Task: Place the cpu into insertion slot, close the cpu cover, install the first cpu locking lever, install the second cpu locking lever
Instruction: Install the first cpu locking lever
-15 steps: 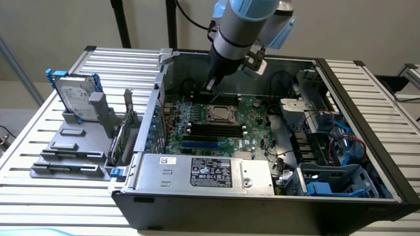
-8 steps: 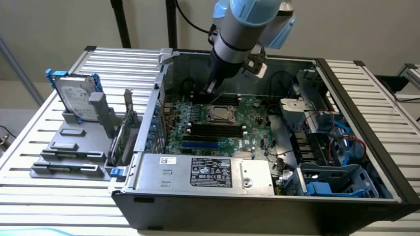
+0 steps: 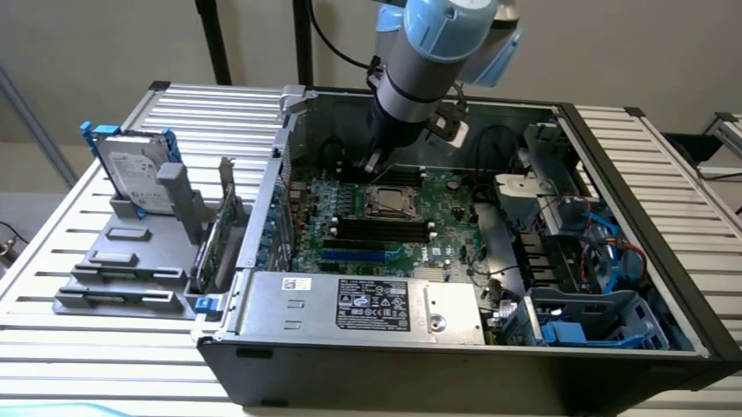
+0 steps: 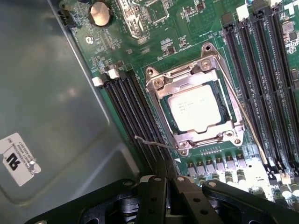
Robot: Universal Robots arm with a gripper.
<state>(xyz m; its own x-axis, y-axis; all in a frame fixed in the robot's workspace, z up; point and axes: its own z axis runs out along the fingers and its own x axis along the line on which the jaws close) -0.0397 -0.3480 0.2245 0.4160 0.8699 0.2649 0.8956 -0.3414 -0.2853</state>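
Observation:
The cpu (image 4: pixel 192 108), a pale silver square, lies in the insertion slot (image 4: pixel 223 103), whose black edge shows around it. The silvery cpu cover (image 4: pixel 161 88) is down over it, and the chip shows through its window. One thin wire locking lever (image 4: pixel 154 143) sticks out sideways over the memory slots. A second lever (image 4: pixel 247 126) lies along the socket's opposite side. My gripper (image 4: pixel 169 183) is shut with nothing between its black fingers (image 4: pixel 156 200), a short way from the free lever's tip. In the exterior view the gripper (image 3: pixel 374 163) hangs just behind the socket (image 3: pixel 388 201).
Long black memory slots (image 4: pixel 135 116) flank the socket on both sides. The case's grey side wall (image 4: pixel 51 116) stands close by. A grey labelled power-supply box (image 3: pixel 360 304) fills the case front. Blue cables and a drive cage (image 3: pixel 592 261) sit at the exterior view's right, a hard drive (image 3: pixel 128 169) at its left.

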